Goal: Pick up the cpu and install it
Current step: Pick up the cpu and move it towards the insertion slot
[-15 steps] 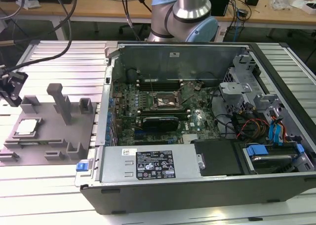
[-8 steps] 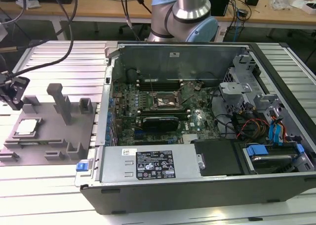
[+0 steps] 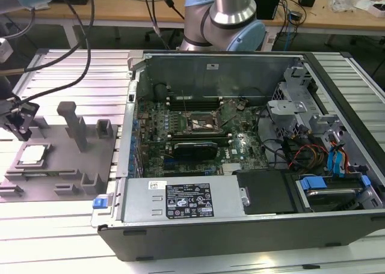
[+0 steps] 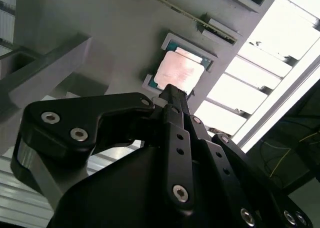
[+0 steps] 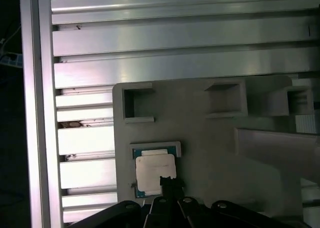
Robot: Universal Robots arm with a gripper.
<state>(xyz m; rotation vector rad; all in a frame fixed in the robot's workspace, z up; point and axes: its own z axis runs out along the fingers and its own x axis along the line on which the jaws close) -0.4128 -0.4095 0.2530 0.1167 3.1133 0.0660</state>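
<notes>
A slotted aluminium bench [image 3: 60,232] carries a grey fixture plate [image 3: 63,158] and an open computer case [image 3: 210,66]. The gripper [image 3: 18,115] hangs tip-down. The cpu [image 3: 33,154] lies in the plate's recess just beneath it. The gripper is closed.

cpu [image 3: 33,155]: at rest in its holder, not lifted

Thin, flat, square chip with a silvery-white metallic top and a darker rim. It lies level, top face up, in a shallow framed recess of the grey fixture plate [image 3: 66,161] at the exterior view's left. Both wrist views show the cpu [image 4: 179,72] [image 5: 155,170] in that recess.
</notes>
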